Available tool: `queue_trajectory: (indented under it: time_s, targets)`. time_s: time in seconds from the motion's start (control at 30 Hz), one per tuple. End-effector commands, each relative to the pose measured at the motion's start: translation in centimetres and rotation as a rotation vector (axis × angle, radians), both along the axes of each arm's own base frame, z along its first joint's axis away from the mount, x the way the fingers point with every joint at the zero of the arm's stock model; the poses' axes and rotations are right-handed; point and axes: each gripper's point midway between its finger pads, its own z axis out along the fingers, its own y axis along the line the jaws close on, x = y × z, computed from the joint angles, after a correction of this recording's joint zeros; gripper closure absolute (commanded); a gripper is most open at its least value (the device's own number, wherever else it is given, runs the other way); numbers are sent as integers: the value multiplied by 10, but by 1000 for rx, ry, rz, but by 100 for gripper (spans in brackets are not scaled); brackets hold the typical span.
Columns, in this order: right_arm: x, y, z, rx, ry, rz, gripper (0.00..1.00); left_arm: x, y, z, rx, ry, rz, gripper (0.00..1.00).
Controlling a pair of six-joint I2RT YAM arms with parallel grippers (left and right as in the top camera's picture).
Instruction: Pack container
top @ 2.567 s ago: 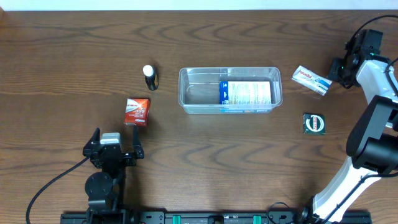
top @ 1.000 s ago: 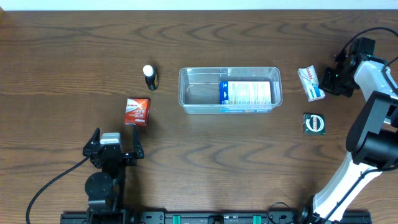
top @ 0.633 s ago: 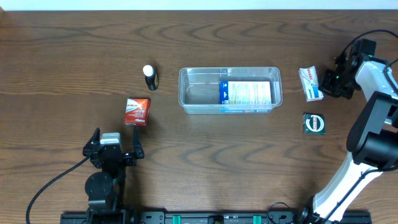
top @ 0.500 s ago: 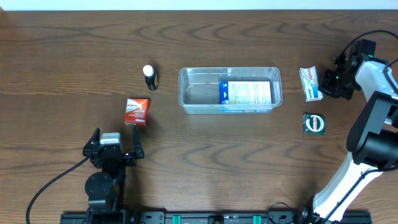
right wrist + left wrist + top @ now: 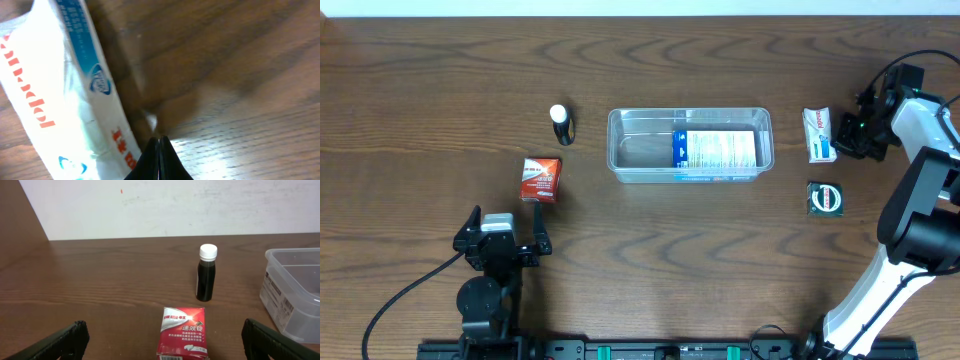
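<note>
The clear plastic container [image 5: 640, 152] sits mid-table with a blue-and-white box [image 5: 717, 150] lying in its right half. To its right lies a white box with red lettering [image 5: 819, 134], nearly end-on to me. My right gripper [image 5: 843, 133] is shut with nothing between the fingers, its tips low at that box's right edge. In the right wrist view the shut tips [image 5: 160, 142] sit beside the white box [image 5: 60, 100]. My left gripper [image 5: 505, 243] rests open near the front edge, facing a red box [image 5: 183, 330]. Its wrist view also shows the container [image 5: 295, 295].
A small dark bottle with a white cap [image 5: 560, 124] stands left of the container, behind the red box [image 5: 540, 178]. A dark green square packet [image 5: 825, 198] lies in front of the white box. Bare wood surrounds all of these.
The white box has swung from lying diagonal to nearly straight, with the shut right gripper moving down along its right side. The left arm has not moved.
</note>
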Motion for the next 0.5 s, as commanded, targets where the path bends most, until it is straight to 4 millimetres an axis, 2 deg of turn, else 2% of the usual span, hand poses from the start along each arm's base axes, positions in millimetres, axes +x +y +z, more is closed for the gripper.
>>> queue_trajectory:
  time_s: [0.0,0.1,0.17,0.33,0.47]
  targets:
    - [-4,-16,-2,-67,24,-22,99,0,-2,-17,8,38,-10,2]
    - [-4,-27,3,-134,36,-15,99,0,-2,-17,8,38,-10,2]
    - [-1,-31,15,-149,32,-18,99,0,-2,-17,8,38,-10,2]
    - [17,-21,62,-90,-53,-4,98,0,-2,-17,8,38,-10,2]
    - [22,-13,91,-72,-98,67,97,0,-2,-17,8,38,-10,2]
